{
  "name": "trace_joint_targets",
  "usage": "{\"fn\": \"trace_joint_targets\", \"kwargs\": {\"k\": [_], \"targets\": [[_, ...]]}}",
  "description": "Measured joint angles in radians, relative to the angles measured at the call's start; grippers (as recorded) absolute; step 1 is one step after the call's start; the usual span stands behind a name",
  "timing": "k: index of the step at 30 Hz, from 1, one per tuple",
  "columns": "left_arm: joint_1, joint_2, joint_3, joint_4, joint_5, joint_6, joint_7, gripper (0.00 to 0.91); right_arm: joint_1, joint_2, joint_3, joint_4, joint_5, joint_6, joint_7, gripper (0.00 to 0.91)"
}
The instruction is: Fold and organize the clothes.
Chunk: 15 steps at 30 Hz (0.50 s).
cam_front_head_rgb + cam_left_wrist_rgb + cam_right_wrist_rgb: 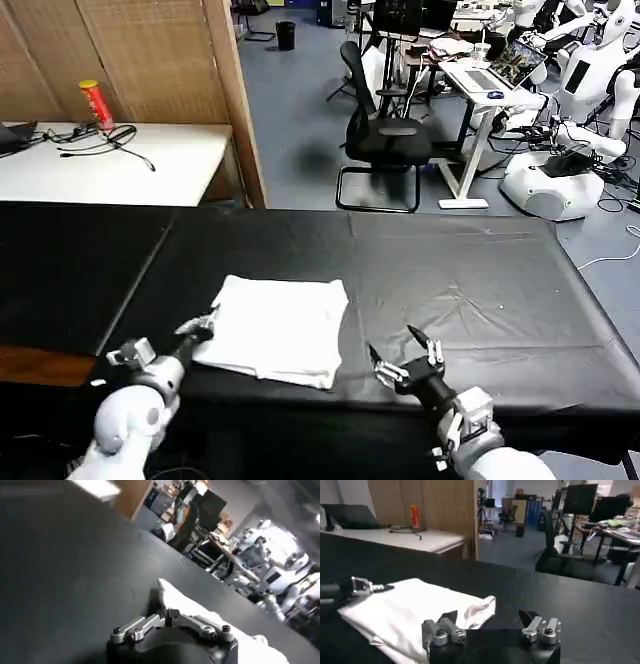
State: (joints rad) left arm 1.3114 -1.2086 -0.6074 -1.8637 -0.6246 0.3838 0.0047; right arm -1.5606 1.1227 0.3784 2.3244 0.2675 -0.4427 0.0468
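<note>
The clothes are one white T-shirt (pixel 280 325), folded into a flat rectangle with its plain side up, on the black table (pixel 480 290) near the front edge. My left gripper (pixel 200 325) is shut, and its tip touches the shirt's left edge; I cannot tell whether cloth is pinched. The left wrist view has that gripper (pixel 167 614) with the T-shirt (pixel 190 605) just beyond the closed fingers. My right gripper (pixel 392 341) stands open and empty over bare table, a little right of the shirt. In the right wrist view the gripper (pixel 488 616) faces the T-shirt (pixel 410 610), with the left gripper (pixel 377 586) at the far edge.
Black cloth spreads wide to the right and behind the shirt. A white desk (pixel 120 160) with a red can (pixel 97 103) and cables stands at the back left, beside a wooden partition (pixel 235 100). An office chair (pixel 385 135) and other robots (pixel 560 170) are beyond the table.
</note>
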Motion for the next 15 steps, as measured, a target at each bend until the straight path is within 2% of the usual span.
{"fn": "trace_joint_targets", "kwargs": {"k": [5, 15], "targets": [[0.020, 0.081, -0.051, -0.024, 0.163, -0.014, 0.009, 0.000, 0.011, 0.005, 0.005, -0.014, -0.009, 0.001, 0.000, 0.878], [0.061, 0.316, -0.217, -0.094, 0.297, -0.031, 0.019, 0.000, 0.028, 0.021, -0.009, -0.040, -0.028, 0.006, 0.001, 0.878]]}}
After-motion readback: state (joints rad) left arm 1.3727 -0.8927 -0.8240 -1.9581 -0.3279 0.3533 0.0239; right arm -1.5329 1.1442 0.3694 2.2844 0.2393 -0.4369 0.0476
